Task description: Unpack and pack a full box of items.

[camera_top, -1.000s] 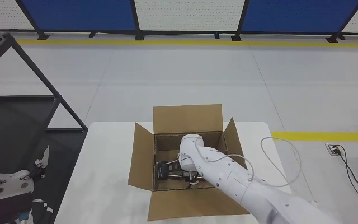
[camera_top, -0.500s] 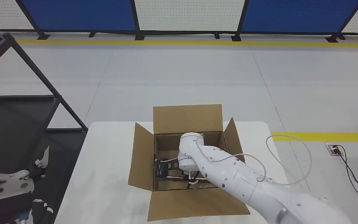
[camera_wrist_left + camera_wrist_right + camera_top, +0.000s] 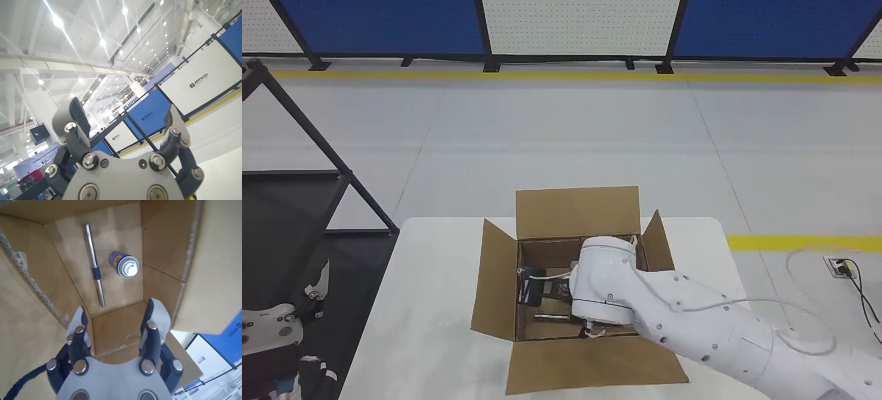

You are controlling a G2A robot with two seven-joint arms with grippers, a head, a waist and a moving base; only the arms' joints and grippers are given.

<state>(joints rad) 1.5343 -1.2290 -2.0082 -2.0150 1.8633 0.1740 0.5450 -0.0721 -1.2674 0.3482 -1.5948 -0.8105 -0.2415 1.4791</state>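
Note:
An open cardboard box (image 3: pixel 577 212) stands on the white table (image 3: pixel 432 300). My right arm's wrist (image 3: pixel 602 285) hangs over the box's inside. In the right wrist view my right gripper (image 3: pixel 117 311) is open and empty above the box floor. Below it lie a shiny metal rod (image 3: pixel 94 264) with a black collar, along one wall, and a blue spray can (image 3: pixel 124 265) standing upright beside it. The rod (image 3: pixel 557 316) lies by the box's front wall. My left gripper (image 3: pixel 122 108) is open, empty and pointed across the hall at the barrier panels.
The box's side flaps (image 3: pixel 494 280) and front flap (image 3: pixel 582 365) are folded outward on the table. A black metal rack (image 3: pixel 302 180) stands left of the table. Bare tabletop lies left of the box.
The right arm has risen out of the box and its wrist has shifted right, uncovering more of the rod by the front wall.

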